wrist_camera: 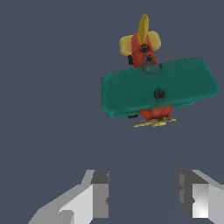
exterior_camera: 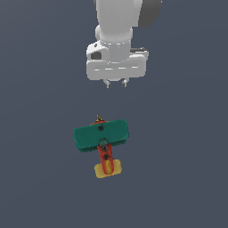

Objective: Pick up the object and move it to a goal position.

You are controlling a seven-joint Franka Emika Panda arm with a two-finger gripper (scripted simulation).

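Exterior view: gripper [exterior_camera: 116, 83] hung above toy biplane [exterior_camera: 101, 141], apart from it.
Biplane lay flat on the grey floor [exterior_camera: 40, 178], teal wings across, yellow tail pointing away from the gripper. Wrist view: both fingers [wrist_camera: 98, 194] spread wide, nothing between them; biplane [wrist_camera: 157, 87] lay ahead of the fingertips, off to one side.

Arm [exterior_camera: 122, 18] cut off at frame top; hand [wrist_camera: 142, 197] fingertips visible.
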